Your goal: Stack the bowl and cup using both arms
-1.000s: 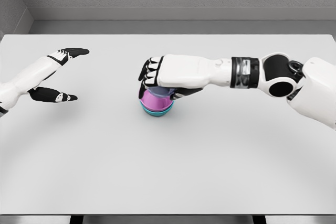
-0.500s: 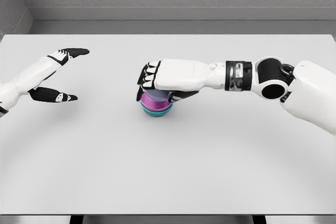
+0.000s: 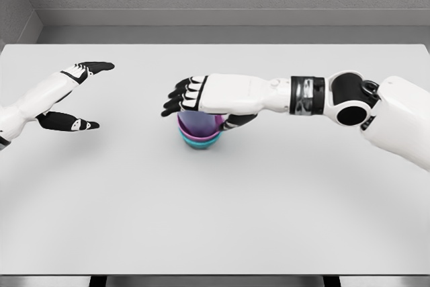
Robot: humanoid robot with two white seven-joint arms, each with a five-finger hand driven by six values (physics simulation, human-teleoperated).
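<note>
The cup (image 3: 199,124) sat nested in the bowl (image 3: 200,140) near the middle of the desk (image 3: 215,220), the purple bowl's rim showing above the teal bowl beneath it. The right hand (image 3: 201,97) hovered over the stack, its fingers (image 3: 176,101) stretched out flat and forward past the cup's far side, holding nothing as far as could be seen; the thumb sat low on the stack's right side, and whether it touched the cup could not be told. The left hand (image 3: 70,95) was well apart at the desk's left, its fingers spread wide with the thumb held apart, empty.

Judging from this, the stacking looked done and only the release and retreat remained. The risk lay in that retreat: if the thumb or palm was in contact with the cup's rim, a sideways pull of the arm could drag or tip the cup out of the bowl, or slide the whole stack across the smooth desk. A straight lift before any sideways travel seemed the safer course
</note>
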